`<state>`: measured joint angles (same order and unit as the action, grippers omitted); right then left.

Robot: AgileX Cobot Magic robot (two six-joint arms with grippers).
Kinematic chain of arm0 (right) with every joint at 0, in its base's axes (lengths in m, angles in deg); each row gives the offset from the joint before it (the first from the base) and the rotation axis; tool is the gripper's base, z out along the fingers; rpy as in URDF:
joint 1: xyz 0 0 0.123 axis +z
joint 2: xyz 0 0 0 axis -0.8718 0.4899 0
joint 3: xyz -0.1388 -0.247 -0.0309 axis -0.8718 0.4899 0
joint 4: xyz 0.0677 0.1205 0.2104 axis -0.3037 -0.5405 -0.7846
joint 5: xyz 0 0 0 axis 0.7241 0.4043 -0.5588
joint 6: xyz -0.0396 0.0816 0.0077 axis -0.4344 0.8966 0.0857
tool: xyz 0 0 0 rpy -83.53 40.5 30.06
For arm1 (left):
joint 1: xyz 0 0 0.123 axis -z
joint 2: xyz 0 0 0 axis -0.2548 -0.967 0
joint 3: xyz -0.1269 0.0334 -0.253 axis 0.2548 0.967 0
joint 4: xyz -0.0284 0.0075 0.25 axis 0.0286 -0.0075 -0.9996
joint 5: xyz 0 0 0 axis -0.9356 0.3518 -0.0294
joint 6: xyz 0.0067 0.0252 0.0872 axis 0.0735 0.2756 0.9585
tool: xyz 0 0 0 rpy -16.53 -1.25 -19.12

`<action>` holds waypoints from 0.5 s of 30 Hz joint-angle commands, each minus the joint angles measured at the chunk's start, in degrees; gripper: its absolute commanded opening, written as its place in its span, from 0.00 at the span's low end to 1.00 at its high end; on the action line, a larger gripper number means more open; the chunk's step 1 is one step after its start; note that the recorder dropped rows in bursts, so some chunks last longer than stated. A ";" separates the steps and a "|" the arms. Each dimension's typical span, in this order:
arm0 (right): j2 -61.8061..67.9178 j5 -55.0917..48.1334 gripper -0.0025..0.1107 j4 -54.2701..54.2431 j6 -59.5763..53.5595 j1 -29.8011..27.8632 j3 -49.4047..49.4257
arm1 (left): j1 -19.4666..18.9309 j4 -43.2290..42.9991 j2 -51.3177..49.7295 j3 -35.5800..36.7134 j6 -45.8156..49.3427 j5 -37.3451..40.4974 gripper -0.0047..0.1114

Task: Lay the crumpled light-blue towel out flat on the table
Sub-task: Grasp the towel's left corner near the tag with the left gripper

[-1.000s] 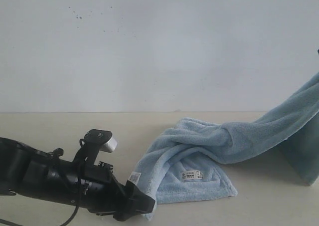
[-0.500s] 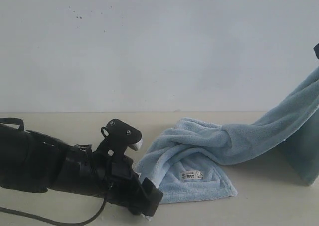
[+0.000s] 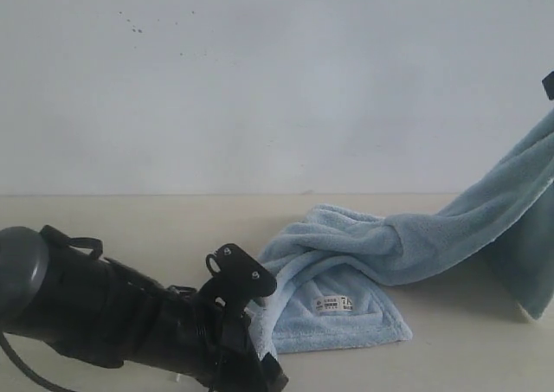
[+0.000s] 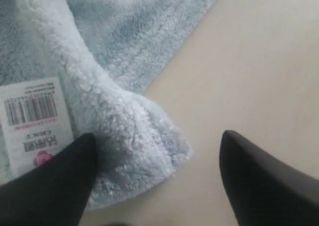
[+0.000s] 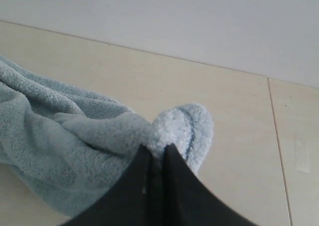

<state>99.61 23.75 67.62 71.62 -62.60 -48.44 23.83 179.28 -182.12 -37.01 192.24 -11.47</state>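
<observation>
Over the bench (image 4: 259,56), the gaping left pincer (image 4: 157,141) may miss the towel (image 4: 124,106); the right pincer (image 5: 158,153), clamped on it, could slip.

Towel (image 3: 363,245) is light blue & fluffy, w/ paler, whiter fuzz at the edge. Its label (image 4: 32,121) is white w/ black stripes like a barcode, plus red-pink print. Table (image 3: 130,215) is plain pale cream. Wall (image 3: 260,80) is white w/ a few tiny dark dots. Left arm (image 3: 104,310) is black w/ a grey round end. Left gripper (image 4: 158,141) & right gripper (image 5: 158,153) are black.
</observation>
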 commanded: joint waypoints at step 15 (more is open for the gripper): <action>-0.30 1.60 0.05 -1.45 -0.99 -0.40 -0.03 | 0.70 0.37 0.25 -2.32 1.36 -12.96 0.13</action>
<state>99.61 24.34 66.27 70.81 -62.60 -48.44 24.19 179.02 -183.76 -38.98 193.52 -23.83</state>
